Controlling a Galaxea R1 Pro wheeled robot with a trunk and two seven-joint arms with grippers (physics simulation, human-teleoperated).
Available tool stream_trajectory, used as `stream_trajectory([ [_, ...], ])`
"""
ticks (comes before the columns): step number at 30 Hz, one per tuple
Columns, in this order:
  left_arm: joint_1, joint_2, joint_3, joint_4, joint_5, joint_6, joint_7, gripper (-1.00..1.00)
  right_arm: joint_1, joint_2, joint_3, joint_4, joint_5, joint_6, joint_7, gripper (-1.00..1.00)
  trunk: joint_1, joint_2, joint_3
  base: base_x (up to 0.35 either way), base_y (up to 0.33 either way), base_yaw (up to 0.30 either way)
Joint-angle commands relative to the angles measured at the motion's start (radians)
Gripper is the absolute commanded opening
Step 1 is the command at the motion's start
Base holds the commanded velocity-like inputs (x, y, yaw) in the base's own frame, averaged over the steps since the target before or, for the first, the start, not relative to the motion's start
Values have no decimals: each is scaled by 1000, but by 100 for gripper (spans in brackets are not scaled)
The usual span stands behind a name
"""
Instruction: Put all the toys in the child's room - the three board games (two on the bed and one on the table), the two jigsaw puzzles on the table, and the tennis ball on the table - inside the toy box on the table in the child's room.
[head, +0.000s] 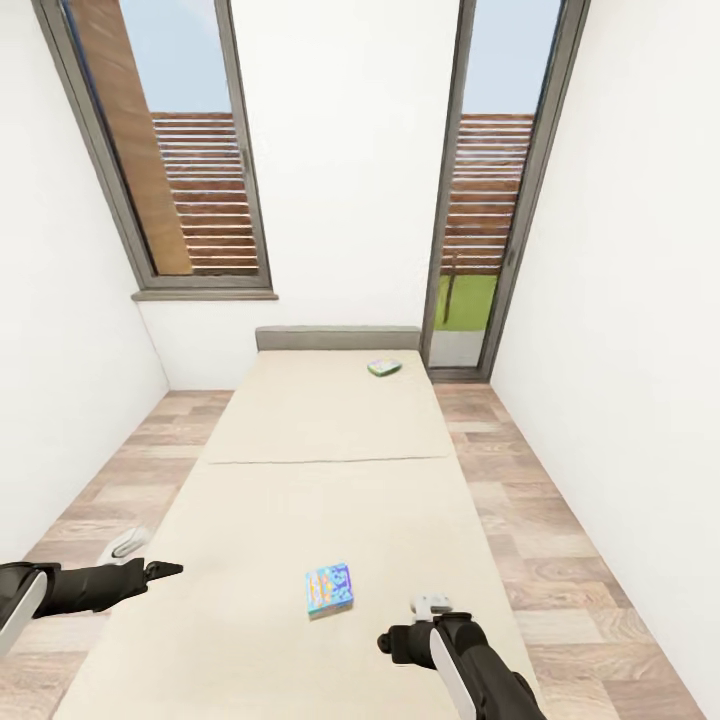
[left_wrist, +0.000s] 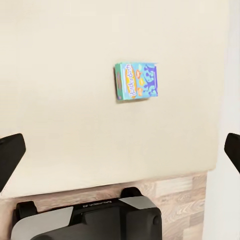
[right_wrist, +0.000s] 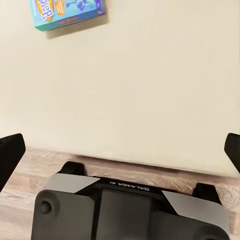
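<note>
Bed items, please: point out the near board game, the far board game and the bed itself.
near board game (head: 329, 589), head view, centre of its blue printed top.
far board game (head: 384, 367), head view, middle of its top face.
bed (head: 330, 430), head view, bare cream mattress above the seam.

bed (head: 330, 470) is lying lengthways ahead, reaching toward the far wall | near game (head: 329, 589) is resting flat on the bed's near end, between the two arms | far game (head: 384, 367) is lying on the bed's far end, right of centre, well apart from the near game | left arm (head: 80, 585) is hanging over the bed's left edge | right arm (head: 470, 660) is hanging over the near right edge | floor (head: 560, 540) is running along both sides of the bed
</note>
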Motion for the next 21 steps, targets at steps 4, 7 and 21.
stream_trajectory([
  [4, -1, 0, 1, 0, -1, 4, -3, 100, -1, 0, 0, -1, -7, 5, -3, 100, 1, -2, -2, 177, 0, 75],
  [7, -1, 0, 1, 0, -1, 4, -4, 100, -1, 0, 1, -1, -7, 4, -2, 100, 1, -2, -2, 78, 0, 30],
  [21, -1, 0, 1, 0, -1, 4, -3, 100, -1, 0, 1, -1, -7, 3, 0, 100, 1, -2, -2, 73, 0, 6],
])
